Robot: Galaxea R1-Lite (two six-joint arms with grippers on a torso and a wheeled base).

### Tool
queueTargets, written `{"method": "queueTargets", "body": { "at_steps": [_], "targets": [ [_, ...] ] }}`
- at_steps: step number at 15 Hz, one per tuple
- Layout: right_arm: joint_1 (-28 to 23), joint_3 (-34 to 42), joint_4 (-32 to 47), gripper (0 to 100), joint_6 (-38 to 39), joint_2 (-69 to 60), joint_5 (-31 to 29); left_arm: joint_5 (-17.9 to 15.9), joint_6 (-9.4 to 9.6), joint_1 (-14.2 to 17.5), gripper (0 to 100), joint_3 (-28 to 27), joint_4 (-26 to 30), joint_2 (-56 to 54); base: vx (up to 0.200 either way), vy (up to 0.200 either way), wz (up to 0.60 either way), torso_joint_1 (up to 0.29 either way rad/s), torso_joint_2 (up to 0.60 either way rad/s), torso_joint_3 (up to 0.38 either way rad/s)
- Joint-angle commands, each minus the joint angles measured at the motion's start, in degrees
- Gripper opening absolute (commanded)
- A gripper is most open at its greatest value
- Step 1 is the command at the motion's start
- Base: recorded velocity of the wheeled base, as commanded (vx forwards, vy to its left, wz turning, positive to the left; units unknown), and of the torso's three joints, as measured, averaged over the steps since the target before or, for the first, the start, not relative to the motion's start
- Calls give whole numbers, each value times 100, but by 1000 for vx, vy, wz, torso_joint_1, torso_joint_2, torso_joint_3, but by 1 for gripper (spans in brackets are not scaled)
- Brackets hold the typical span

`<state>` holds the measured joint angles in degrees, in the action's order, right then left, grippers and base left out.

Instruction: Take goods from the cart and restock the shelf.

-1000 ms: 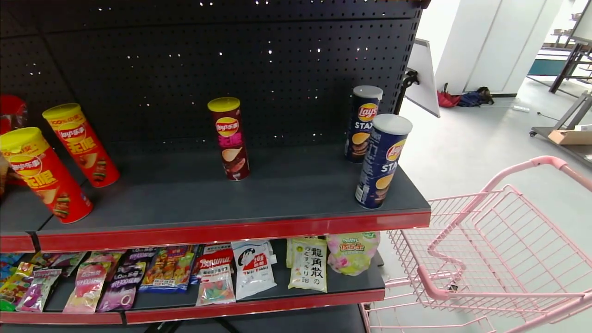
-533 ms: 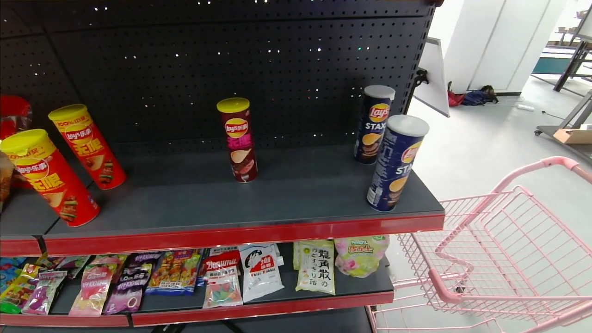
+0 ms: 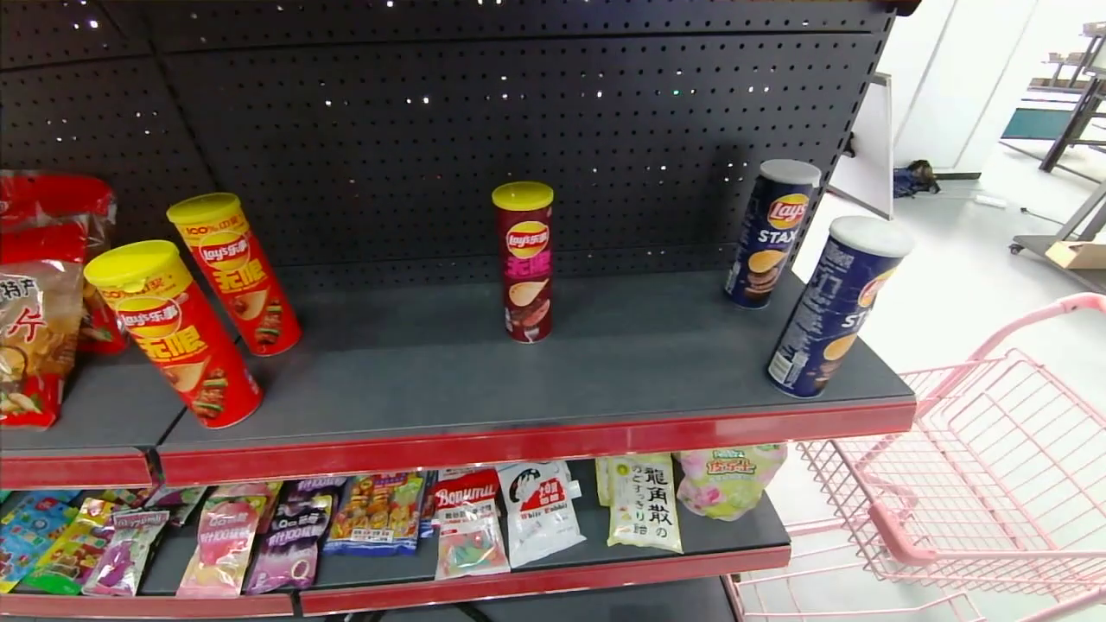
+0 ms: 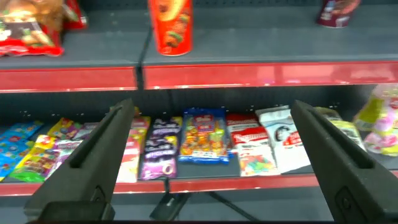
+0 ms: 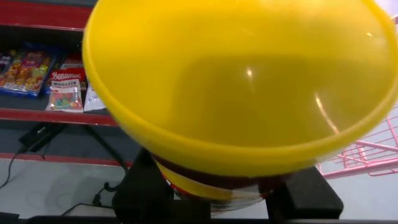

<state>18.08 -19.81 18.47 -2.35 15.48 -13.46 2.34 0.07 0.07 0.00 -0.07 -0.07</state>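
The dark shelf (image 3: pixel 536 441) with a red front edge carries upright chip cans: two red ones (image 3: pixel 173 333) at the left, a maroon one (image 3: pixel 524 259) in the middle and two dark blue ones (image 3: pixel 836 307) at the right end. The pink wire cart (image 3: pixel 994 484) stands right of the shelf. My right gripper (image 5: pixel 224 193) is shut on a yellow-lidded maroon chip can (image 5: pixel 242 81), held low in front of the shelving. My left gripper (image 4: pixel 212 106) is open and holds nothing, facing the lower shelf's snack packets (image 4: pixel 205 137).
Red snack bags (image 3: pixel 39 337) crowd the shelf's far left. Free shelf room lies on both sides of the maroon can. Flat packets (image 3: pixel 467 518) fill the lower shelf. The cart's rim (image 5: pixel 373 155) is beside the held can. Open floor lies to the right.
I have moved left, so the whole shelf has slid right in the picture and more of its left end shows. The cans themselves have not moved.
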Motion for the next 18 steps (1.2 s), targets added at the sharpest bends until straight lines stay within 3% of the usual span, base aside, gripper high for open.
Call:
{"method": "queueTargets", "body": {
  "at_steps": [1,3,7,18],
  "targets": [
    [3,3,-1,0,-2,-10,1,3,-7,1,100,0,-1,7,0,0,0,0,0,0],
    [3,30,-1,0,-11,-98,10,3,-7,-7,100,0,-1,7,0,0,0,0,0,0],
    [11,250,-10,0,-11,-379,19,3,1,1,100,0,-1,7,200,0,0,-5,-4,8],
    [20,504,-335,0,-90,-467,19,-6,10,-42,100,0,-10,315,0,0,0,0,0,0]
  ]
}}
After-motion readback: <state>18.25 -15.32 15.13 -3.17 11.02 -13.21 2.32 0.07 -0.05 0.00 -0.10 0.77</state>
